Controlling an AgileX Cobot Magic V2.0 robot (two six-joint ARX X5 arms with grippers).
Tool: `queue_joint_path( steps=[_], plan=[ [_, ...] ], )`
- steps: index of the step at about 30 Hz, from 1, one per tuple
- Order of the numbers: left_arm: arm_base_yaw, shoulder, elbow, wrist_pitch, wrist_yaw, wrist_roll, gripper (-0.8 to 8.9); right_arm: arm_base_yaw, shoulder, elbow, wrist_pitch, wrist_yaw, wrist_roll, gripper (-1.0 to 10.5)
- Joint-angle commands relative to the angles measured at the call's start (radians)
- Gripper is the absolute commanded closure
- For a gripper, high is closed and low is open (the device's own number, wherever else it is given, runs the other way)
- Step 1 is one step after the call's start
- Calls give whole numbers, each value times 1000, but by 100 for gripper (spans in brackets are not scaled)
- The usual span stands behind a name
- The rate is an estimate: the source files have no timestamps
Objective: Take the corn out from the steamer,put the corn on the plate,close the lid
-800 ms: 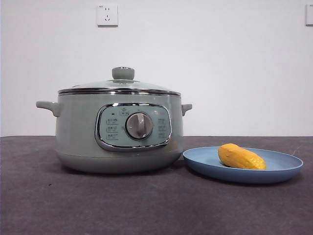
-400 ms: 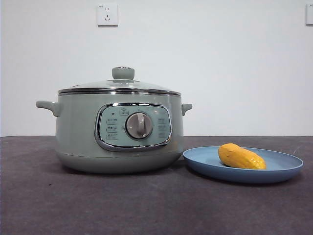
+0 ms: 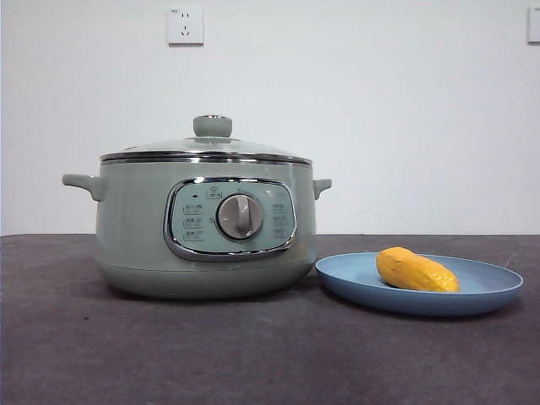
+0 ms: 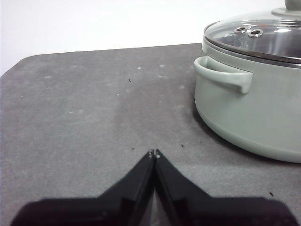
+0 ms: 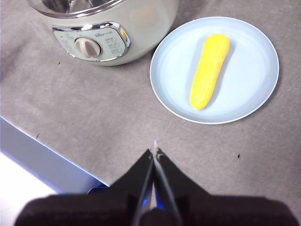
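The sage-green steamer (image 3: 202, 232) stands on the dark table with its lid (image 3: 207, 148) closed on top. It also shows in the left wrist view (image 4: 254, 103) and the right wrist view (image 5: 101, 33). The yellow corn (image 3: 415, 270) lies on the light blue plate (image 3: 489, 291) to the right of the steamer; both also show in the right wrist view, the corn (image 5: 209, 70) on the plate (image 5: 254, 80). My left gripper (image 4: 154, 154) is shut and empty, off to the steamer's handle side. My right gripper (image 5: 155, 150) is shut and empty, high above the table near the plate.
The dark grey table (image 3: 253, 354) runs to a white wall with a socket (image 3: 186, 25). In the right wrist view the table's front edge (image 5: 47, 155) lies close to my right gripper.
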Motion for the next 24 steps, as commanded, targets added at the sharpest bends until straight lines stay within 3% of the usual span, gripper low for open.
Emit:
queue_joint_path(
  steps=[1,6,8,11,17,24],
  plan=[
    [4,-2,-16,7,-1,-10,817,2,0,-4,2,3,-1,946],
    [4,-2,-16,7,-1,-10,817,-10,-9,-4,4,6,-22,946],
    [4,-2,-16,6,-1,-10,817,-42,-34,-4,21,3,-68,946],
    [4,-2,-16,7,-1,-10,817,-100,-88,-5,98,-8,-64,946],
    [4,-2,-16,7,-1,-10,817,-231,-213,-91,364,-4,-42,946],
    [4,-2,-16,6,-1,-10,817,-299,-394,-413,766,0,-42,946]
  ],
)
